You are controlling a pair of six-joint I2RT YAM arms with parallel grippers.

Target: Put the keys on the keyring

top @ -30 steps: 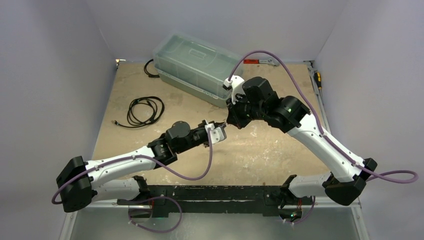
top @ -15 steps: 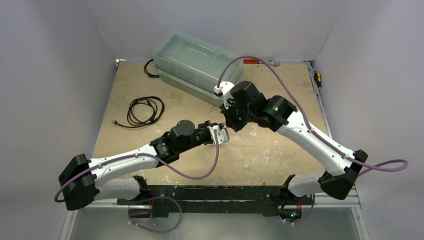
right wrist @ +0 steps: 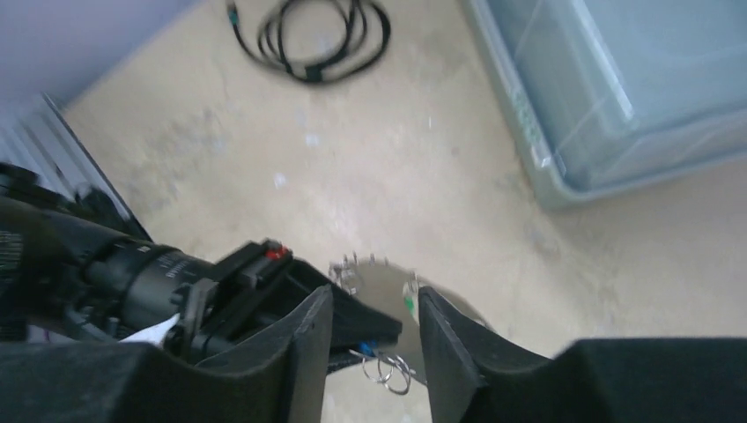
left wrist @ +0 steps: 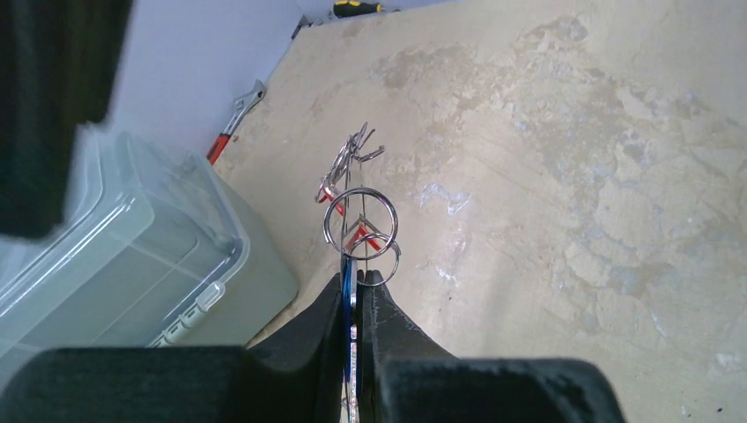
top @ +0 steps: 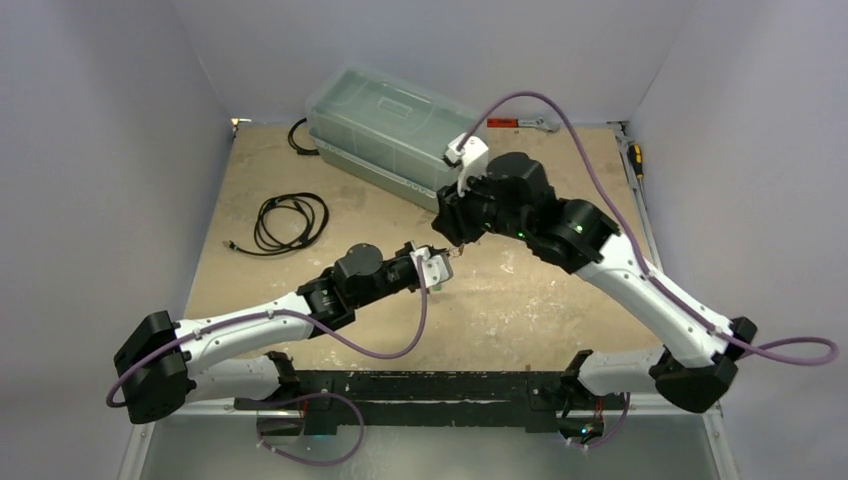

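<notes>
1. Pinching a thin blue tag edge-on, the left gripper has its fingers pressed together on it over the mottled table.
2. Just past those fingertips sits the keyring, a round metal ring with an open centre. The keys are bunched at its far end, with red bits showing among them.
3. The right gripper has its fingers spread. In its wrist view the bundle lies in the gap between them, with a green tag showing there. Whether either finger touches the metal cannot be told.
4. From above, the two grippers meet almost tip to tip over the middle of the table, near the clear plastic bin.
5. A coiled black cable lies well apart to the left, and a red-handled wrench lies near the back wall.
</notes>
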